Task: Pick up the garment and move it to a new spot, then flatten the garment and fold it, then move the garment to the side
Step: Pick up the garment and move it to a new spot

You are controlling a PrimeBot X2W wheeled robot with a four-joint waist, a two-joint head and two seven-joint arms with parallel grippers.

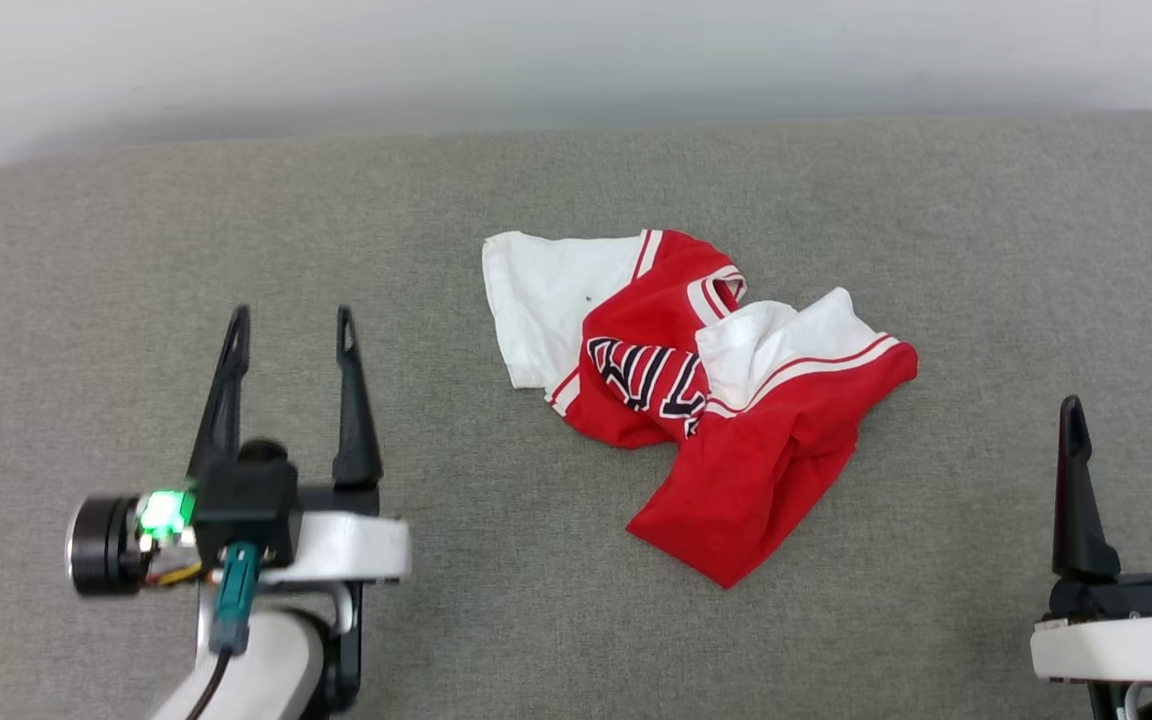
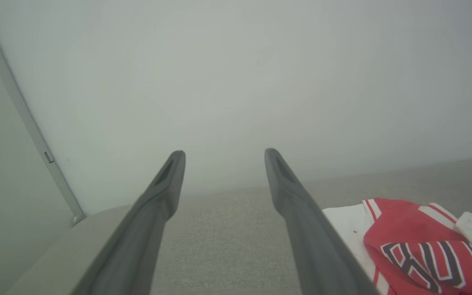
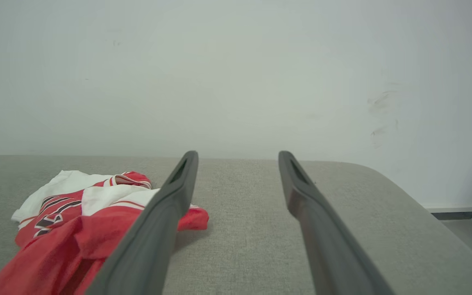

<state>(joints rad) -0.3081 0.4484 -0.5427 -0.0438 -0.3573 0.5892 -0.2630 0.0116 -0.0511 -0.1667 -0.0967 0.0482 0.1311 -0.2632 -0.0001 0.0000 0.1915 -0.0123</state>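
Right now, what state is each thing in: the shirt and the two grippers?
garment: crumpled in a loose heap, not flattened or folded, lying on the grey surface, held by nothing.
left gripper: open, empty, clear of the garment on its left.
right gripper: open, empty, clear of the garment on its right.

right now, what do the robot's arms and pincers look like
Left pincer: two long, tapering black fingers on a black block, white wrist shell, a lit green light, a teal plug with a black cable, a black cylinder at the side. Right pincer: matching black fingers, white shell.
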